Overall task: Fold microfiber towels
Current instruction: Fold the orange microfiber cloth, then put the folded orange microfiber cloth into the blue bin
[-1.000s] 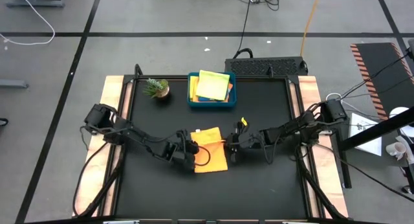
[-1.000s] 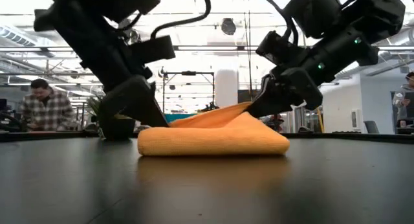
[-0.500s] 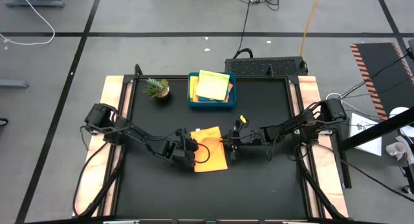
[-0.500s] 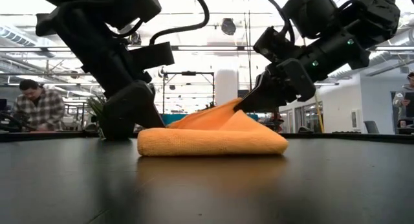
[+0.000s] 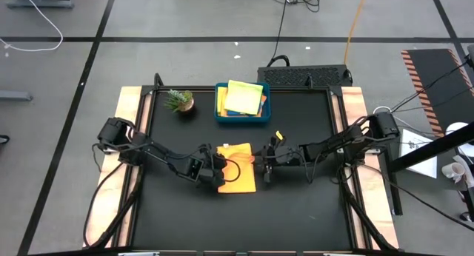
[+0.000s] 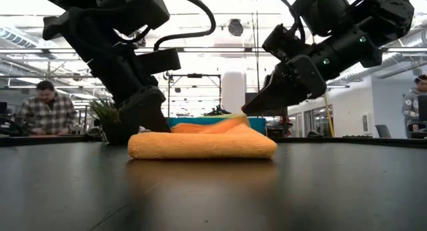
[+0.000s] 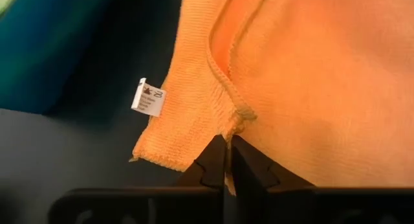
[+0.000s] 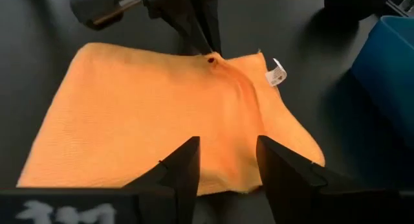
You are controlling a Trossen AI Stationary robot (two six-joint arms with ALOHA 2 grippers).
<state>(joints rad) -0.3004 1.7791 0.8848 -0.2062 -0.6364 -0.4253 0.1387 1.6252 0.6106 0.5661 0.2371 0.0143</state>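
Folded orange towel (image 5: pixel 237 177) mid-bench (image 5: pixel 296 211). Left claw (image 7: pixel 226 160) pinching its hem; right claw (image 8: pixel 226 160) spread just above it. Teal tray (image 5: pixel 242 117) of towels and potted plant (image 5: pixel 179 100) behind.

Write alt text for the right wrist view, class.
A folded orange towel lies on the dark table, with the open right gripper just above its near edge. The left gripper pinches the far edge beside a white tag.

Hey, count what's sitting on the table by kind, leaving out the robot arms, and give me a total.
Orange towel on the tabletop: 1
Teal tray holding a stack of towels, yellow on top; how many is hidden: 1
Potted plant: 1
Total: 3, plus the stack
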